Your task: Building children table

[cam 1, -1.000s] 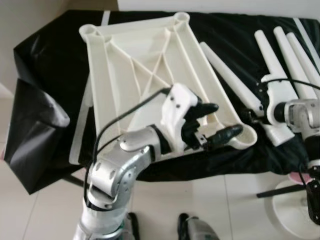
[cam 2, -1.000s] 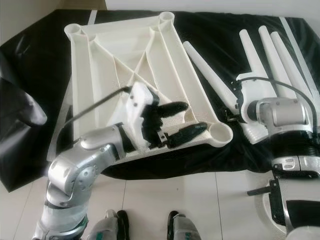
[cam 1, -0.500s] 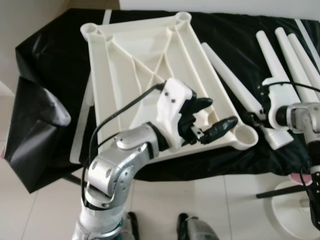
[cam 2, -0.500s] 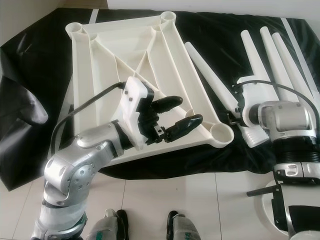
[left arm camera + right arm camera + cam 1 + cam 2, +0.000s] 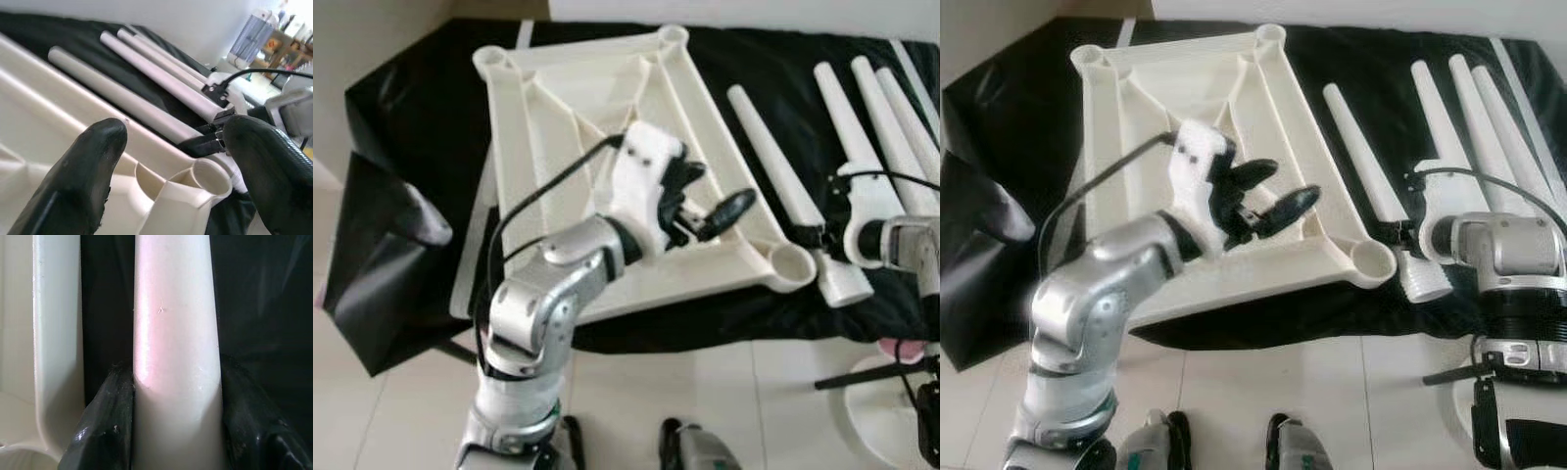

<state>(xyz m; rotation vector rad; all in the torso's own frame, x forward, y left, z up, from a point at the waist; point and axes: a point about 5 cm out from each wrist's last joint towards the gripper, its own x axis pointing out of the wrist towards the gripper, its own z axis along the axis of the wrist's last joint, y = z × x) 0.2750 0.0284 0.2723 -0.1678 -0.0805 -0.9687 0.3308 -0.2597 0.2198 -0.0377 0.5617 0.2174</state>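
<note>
On the black plastic sheet [image 5: 401, 117], the white plastic children's tabletop [image 5: 558, 88] lies upside down, with its ribs and four round corner sockets facing up. Above its near right part hovers the left gripper [image 5: 700, 201], fingers spread apart and holding nothing. Beside the tabletop's right edge, the right gripper [image 5: 1398, 235] pinches the thick end of a white tapered plastic table leg [image 5: 1361, 152], which lies on the sheet with this end close to the near right socket [image 5: 1371, 261]. Three more white tapered legs [image 5: 1459, 108] lie further right.
</note>
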